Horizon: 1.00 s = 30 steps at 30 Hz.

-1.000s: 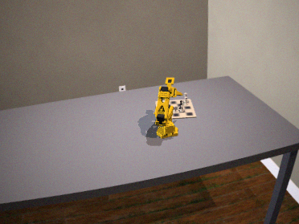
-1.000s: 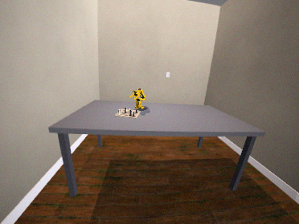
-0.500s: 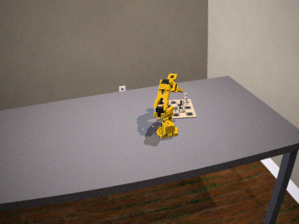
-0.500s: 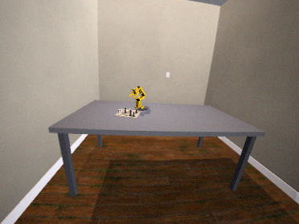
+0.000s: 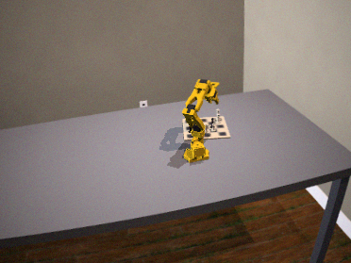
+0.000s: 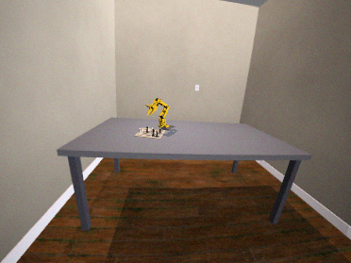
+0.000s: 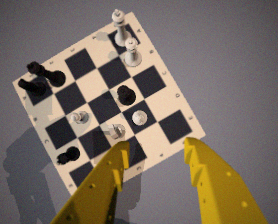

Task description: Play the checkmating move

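I hover above the chessboard (image 7: 165,107) with my fingers narrowed and holding nothing, probably still choosing a white piece; square labels are too blurred.

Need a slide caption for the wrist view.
Empty gripper hovers above the chessboard, jaws apart, nearest a white pawn.
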Tool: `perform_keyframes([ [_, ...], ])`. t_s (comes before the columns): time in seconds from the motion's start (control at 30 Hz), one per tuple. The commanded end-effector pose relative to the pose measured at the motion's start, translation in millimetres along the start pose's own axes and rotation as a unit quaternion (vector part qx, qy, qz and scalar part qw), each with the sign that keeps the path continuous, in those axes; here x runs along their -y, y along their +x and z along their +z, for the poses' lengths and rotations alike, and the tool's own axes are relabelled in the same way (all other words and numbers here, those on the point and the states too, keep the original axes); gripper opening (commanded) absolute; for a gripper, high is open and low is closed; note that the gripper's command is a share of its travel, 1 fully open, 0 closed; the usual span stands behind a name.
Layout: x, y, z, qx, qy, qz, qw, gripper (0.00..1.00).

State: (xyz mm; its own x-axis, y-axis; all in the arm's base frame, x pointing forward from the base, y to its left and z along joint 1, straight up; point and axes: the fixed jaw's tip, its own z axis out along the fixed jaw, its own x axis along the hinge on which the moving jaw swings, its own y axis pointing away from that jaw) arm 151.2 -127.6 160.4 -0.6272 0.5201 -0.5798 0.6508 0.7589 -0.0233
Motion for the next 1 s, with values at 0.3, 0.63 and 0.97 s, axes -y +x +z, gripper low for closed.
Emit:
perform_keyframes([
  [0.3,27.4,-20.7,58.0,-0.131,0.020,0.052,0.990,0.04],
  [0.63,36.4,-18.9,78.3,-0.161,0.024,0.066,0.984,0.00],
  [0.97,37.2,-18.6,79.9,-0.164,0.025,0.068,0.984,0.00],
])
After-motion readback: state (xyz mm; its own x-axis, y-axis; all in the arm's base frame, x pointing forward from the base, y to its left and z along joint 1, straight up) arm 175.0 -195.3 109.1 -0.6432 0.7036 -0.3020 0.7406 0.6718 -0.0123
